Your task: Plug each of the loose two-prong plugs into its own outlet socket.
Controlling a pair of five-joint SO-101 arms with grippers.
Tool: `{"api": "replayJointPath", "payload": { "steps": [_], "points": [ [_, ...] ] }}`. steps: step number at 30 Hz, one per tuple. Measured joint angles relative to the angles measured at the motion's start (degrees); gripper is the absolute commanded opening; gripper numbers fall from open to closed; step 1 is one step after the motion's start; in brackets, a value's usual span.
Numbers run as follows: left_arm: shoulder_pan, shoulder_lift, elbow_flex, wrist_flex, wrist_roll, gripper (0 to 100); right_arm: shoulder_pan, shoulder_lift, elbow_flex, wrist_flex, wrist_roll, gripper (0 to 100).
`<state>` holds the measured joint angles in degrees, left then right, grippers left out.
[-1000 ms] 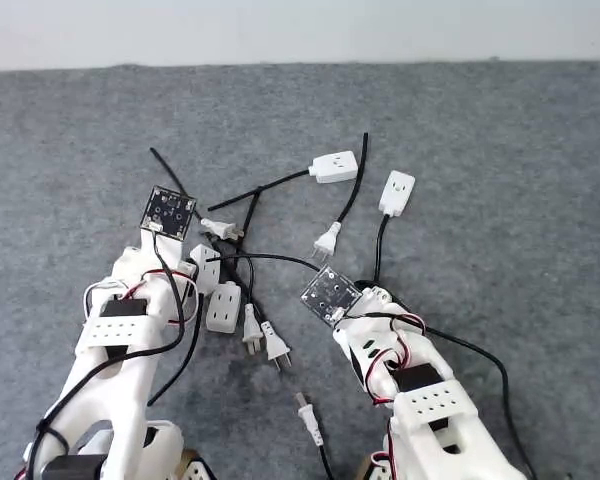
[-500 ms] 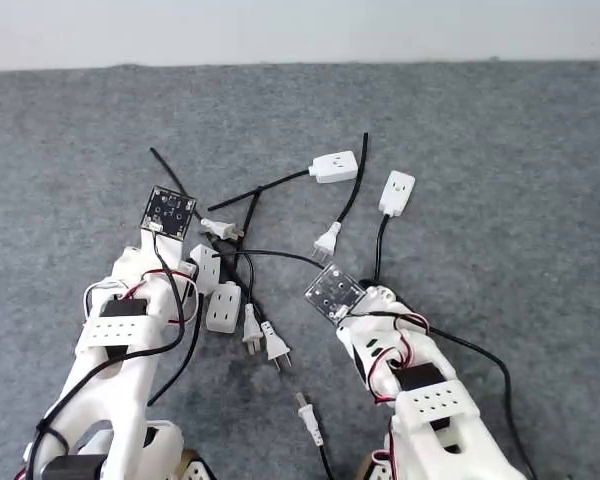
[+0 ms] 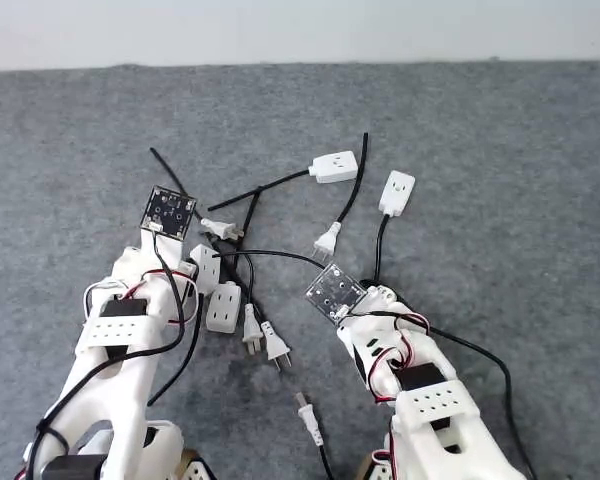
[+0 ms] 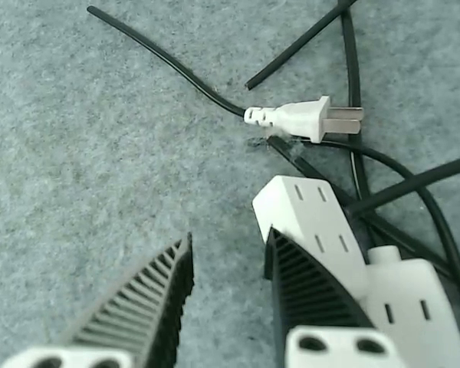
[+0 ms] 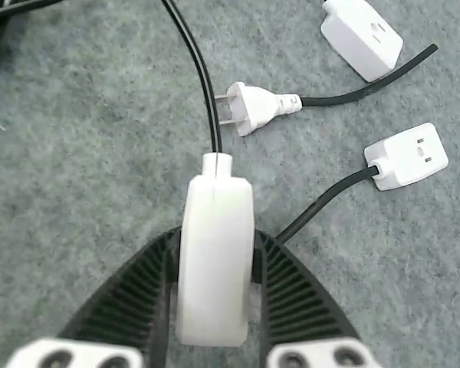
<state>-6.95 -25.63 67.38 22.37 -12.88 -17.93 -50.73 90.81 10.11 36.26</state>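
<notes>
Movement over the last second was slight and belonged to the right arm point(image 3: 420, 395) alone: seen from above, its wrist had crept a little forward and away from the left arm point(image 3: 120, 335), which we found just where it had been. The right gripper point(image 5: 215, 239) had its fingers clamped on a white connector body point(image 5: 215, 211), held edge-on with its black cord point(image 5: 195, 69) running off ahead. From that edge we could not tell whether it was a socket or a plug, though its bulk suggested a socket to us. Just beyond it on the grey mat point(image 5: 77, 115) lay a loose plug point(image 5: 254, 107), its prongs pointing toward the cord, with a free socket point(image 5: 406, 157) near it. We read the small shift as lining the held piece up with that plug, but the two were apart and nothing was mated. The left gripper point(image 4: 226, 280) had its fingers apart with nothing between them. One finger point(image 4: 307, 295) stood right beside a socket block point(image 4: 303, 211), and we could not tell whether they touched. A second plug point(image 4: 303, 119) lay on the mat just past that block. We saw no plug seated in any socket, so we judged the whole task to be ahead, with the right arm nearer a first joining than the left.
</notes>
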Motion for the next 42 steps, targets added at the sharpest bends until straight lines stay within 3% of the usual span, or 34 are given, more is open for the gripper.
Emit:
{"api": "replayJointPath", "payload": {
  "steps": [37, 42],
  "points": [
    [0.0, 0.0, 0.0, 0.0, 0.0, 16, 0.0, -0.09, 0.0, 0.0, 0.0, 1.7],
    [0.0, 0.0, 0.0, 0.0, 0.0, 16, 0.0, -0.09, 0.0, 0.0, 0.0, 10.9]
  ]
}}
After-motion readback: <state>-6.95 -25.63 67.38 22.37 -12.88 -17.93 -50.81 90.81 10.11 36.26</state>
